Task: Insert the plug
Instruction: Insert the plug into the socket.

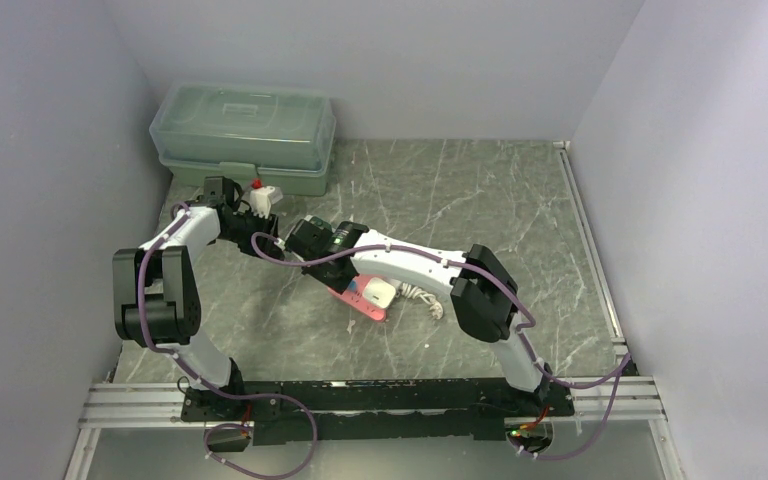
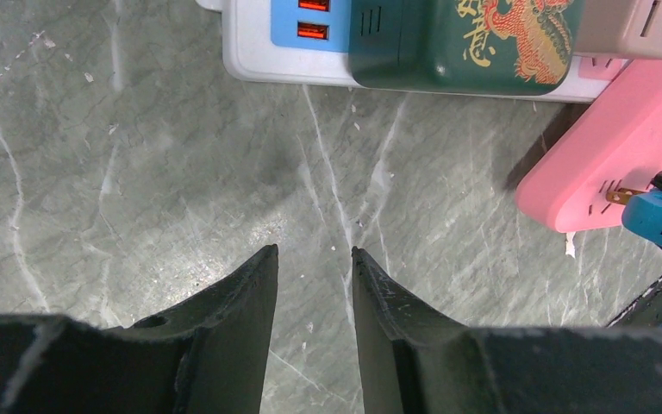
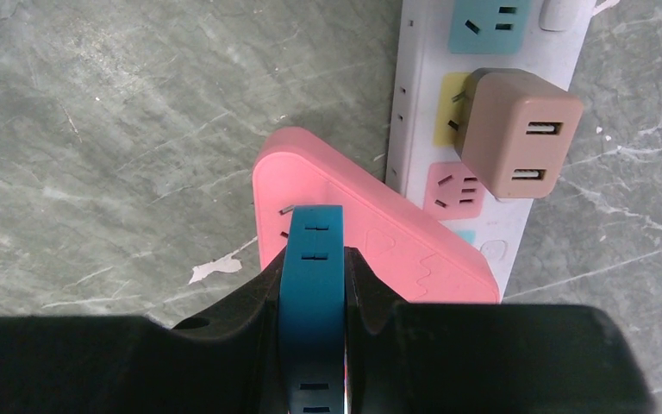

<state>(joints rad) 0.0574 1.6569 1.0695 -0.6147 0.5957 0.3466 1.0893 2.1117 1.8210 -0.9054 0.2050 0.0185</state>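
My right gripper (image 3: 312, 254) is shut on a blue plug (image 3: 312, 276), gripped flat between both fingers. The plug's tip hangs over the end of a pink power strip (image 3: 396, 250). In the left wrist view the plug (image 2: 659, 220) shows a brass prong (image 2: 622, 195) touching the pink strip (image 2: 621, 129) at a slot. How deep the prong sits I cannot tell. My left gripper (image 2: 310, 250) is open over bare marble table to the left of the pink strip, with nothing between its fingers. From above, the pink strip (image 1: 358, 300) lies partly under the right arm (image 1: 410, 262).
A white power strip (image 3: 414, 103) lies beside and partly under the pink one. It carries a tan USB adapter (image 3: 517, 142) and a dark green adapter with a dragon print (image 2: 465, 43). A translucent green lidded box (image 1: 245, 130) stands at the back left, and walls close in both sides.
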